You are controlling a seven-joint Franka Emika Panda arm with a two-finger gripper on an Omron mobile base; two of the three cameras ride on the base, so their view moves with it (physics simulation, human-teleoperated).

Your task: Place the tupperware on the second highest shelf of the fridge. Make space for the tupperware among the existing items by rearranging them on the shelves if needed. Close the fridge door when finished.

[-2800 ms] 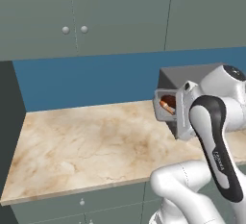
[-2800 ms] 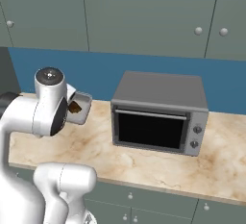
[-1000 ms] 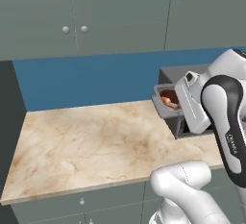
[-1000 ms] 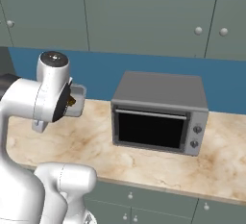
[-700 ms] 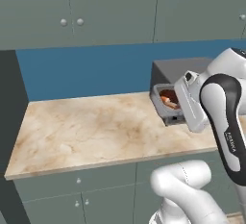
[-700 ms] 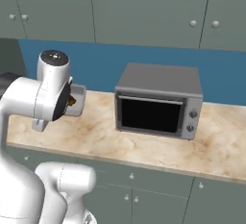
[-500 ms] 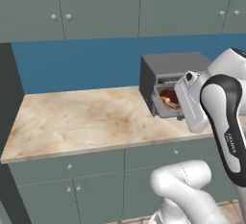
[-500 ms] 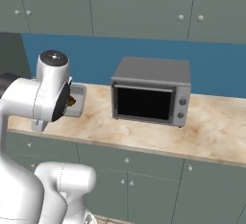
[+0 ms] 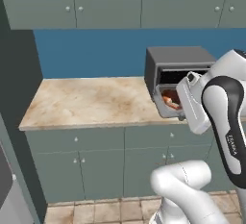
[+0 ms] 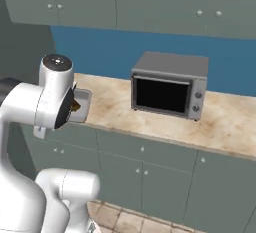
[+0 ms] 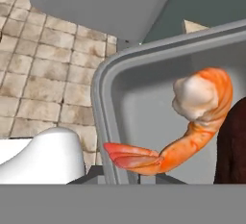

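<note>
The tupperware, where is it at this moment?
The tupperware is held up at the robot's hand, right of centre in the left base view, in front of the microwave; the hand view shows a shrimp inside it.

Grey tupperware (image 11: 108, 103), orange shrimp (image 11: 192, 122)
</note>
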